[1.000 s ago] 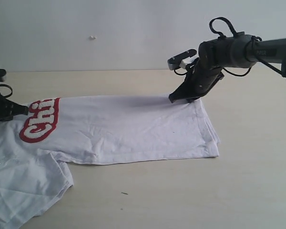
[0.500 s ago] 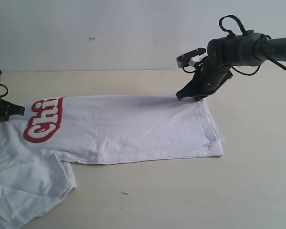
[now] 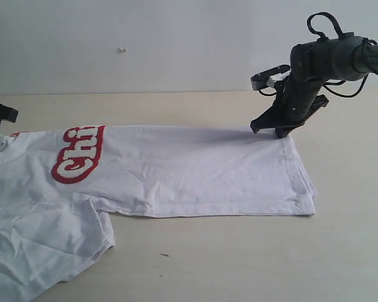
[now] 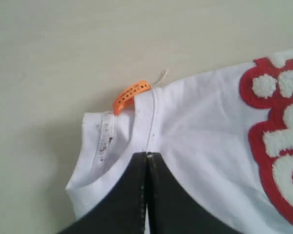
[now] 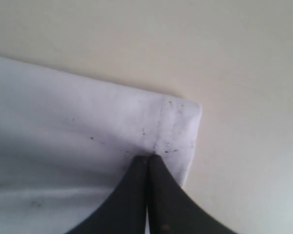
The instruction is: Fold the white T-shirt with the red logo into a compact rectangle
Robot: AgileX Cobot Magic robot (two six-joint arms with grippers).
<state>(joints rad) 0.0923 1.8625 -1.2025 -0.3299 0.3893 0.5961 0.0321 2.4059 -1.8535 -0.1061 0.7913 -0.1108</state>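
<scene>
The white T-shirt [image 3: 189,170] lies flat along the table, folded lengthwise, with one sleeve [image 3: 44,251] spread at the front left. Its red logo [image 3: 79,160] [image 4: 278,146] faces up near the left end. My right gripper [image 3: 278,132] [image 5: 147,156] is shut on the far right hem corner [image 5: 178,126]. My left gripper [image 3: 12,115] [image 4: 146,154] is shut. In the left wrist view its tips line up with the collar rib [image 4: 112,165], beside the orange neck tag [image 4: 131,95]. In the exterior view bare table shows between it and the cloth.
The shirt rests on a pale wooden table [image 3: 252,264] that ends at a white wall [image 3: 176,44] behind. A tiny dark speck [image 3: 164,255] lies on the table near the front. The right arm's cables [image 3: 321,25] loop above its wrist.
The right gripper has pulled the hem to the right and the whole shirt slid that way. The left gripper has drawn back to the left and up, away from the logo.
</scene>
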